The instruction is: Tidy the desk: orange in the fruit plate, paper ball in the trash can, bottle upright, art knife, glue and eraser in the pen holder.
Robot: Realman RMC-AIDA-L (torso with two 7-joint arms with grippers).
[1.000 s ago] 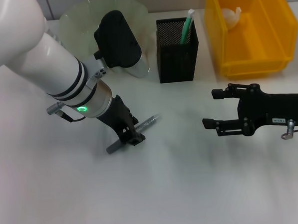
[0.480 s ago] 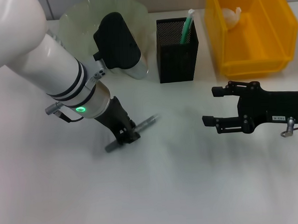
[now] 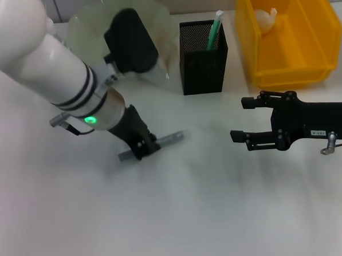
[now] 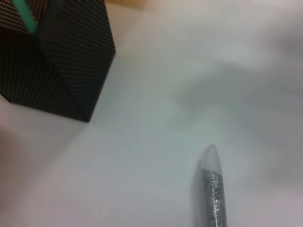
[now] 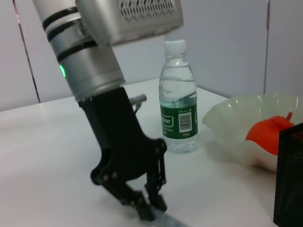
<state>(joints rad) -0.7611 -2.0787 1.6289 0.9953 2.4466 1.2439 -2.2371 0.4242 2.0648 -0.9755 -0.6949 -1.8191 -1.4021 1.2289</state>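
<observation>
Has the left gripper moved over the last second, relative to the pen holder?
Yes. The left gripper, shut on the glittery grey stick, has shifted slightly toward the back of the table, nearer the pen holder.

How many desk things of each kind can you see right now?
Containers: 3 (fruit plate, pen holder, trash can)
Bottle: 1
Orange: 1
Paper ball: 1
Green stick: 1
Glittery grey stick: 1
Total: 8

I work at a staged lab or office desk: a plain white tabletop [image 3: 221, 217], grey panel walls [image 5: 227, 38] behind it, a black mesh pen holder [image 3: 204, 57] and yellow trash can [image 3: 286, 36] beyond my fingers.
</observation>
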